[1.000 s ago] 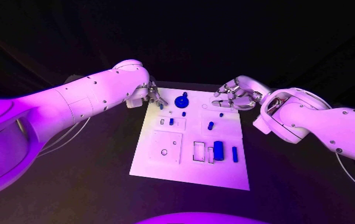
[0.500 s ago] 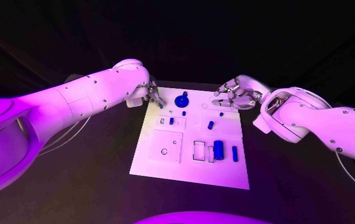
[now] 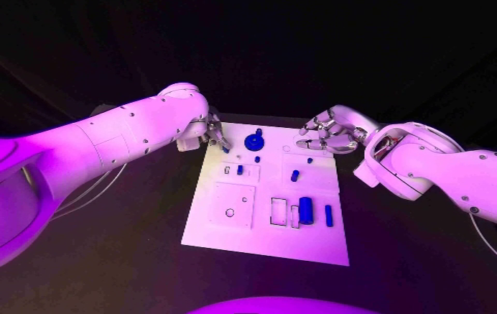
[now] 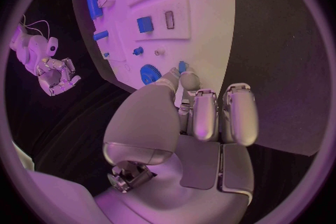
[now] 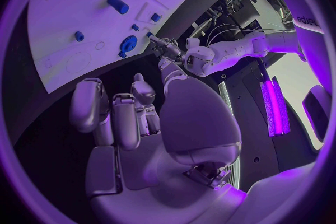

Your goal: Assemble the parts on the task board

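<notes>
Between the earlier head views and this one almost nothing shifts: the small blue piece that sat at the left hand's fingertips a second ago is now harder to make out there, and in the left wrist view a small blue part shows right at those fingertips, at the edge of the task board. Whether the fingers actually pinch it or only touch it cannot be told; they are drawn together around it. The left hand hangs at the board's far left corner, just beside the round blue gear, which sits on the board's far end. The right hand hovers over the board's far right corner with its fingers curled in and nothing visible between them, and it has barely moved. The other parts lie where they were: a small blue block nearer than the gear, a short peg toward the board's middle, and a tall blue block with a thin bar beside it near the board's front right. Judging from this, the work is at an early stage, with the left hand picking up or seating one small piece by the gear and most parts not yet placed.
</notes>
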